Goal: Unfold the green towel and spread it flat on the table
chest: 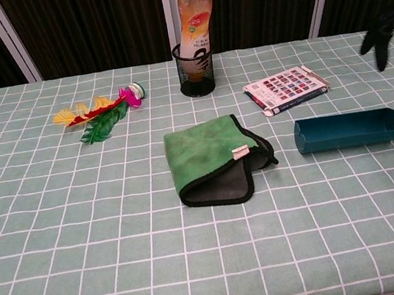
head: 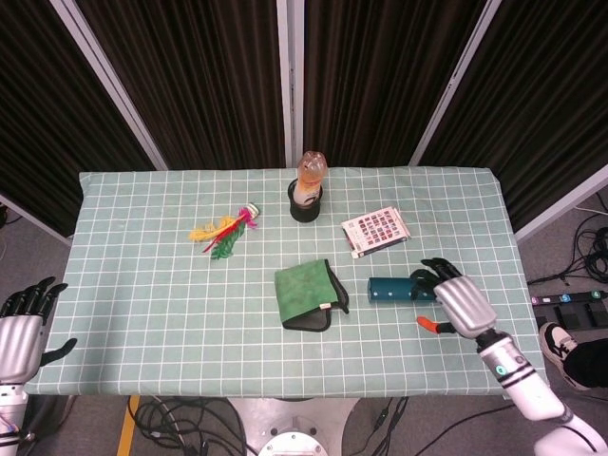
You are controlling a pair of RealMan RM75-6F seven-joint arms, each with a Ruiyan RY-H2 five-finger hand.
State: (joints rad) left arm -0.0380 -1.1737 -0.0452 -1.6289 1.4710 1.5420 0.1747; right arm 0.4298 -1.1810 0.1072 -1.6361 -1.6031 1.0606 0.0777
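Note:
The green towel [head: 307,294] [chest: 210,160] lies folded at the middle of the table, dark edging and a grey underside showing at its near edge. My right hand [head: 454,304] hovers over the table right of the towel, above the right end of the teal box, fingers spread and holding nothing. In the chest view only its dark fingertips [chest: 384,27] and orange thumb tip show at the right edge. My left hand [head: 21,328] stays off the table's left front corner, fingers apart and empty.
A teal box [head: 399,290] [chest: 349,129] lies just right of the towel. Behind stand a bottle in a black mesh cup [head: 307,195] [chest: 196,58], a printed card box [head: 375,230] [chest: 286,89] and a feather shuttlecock [head: 226,231] [chest: 99,114].

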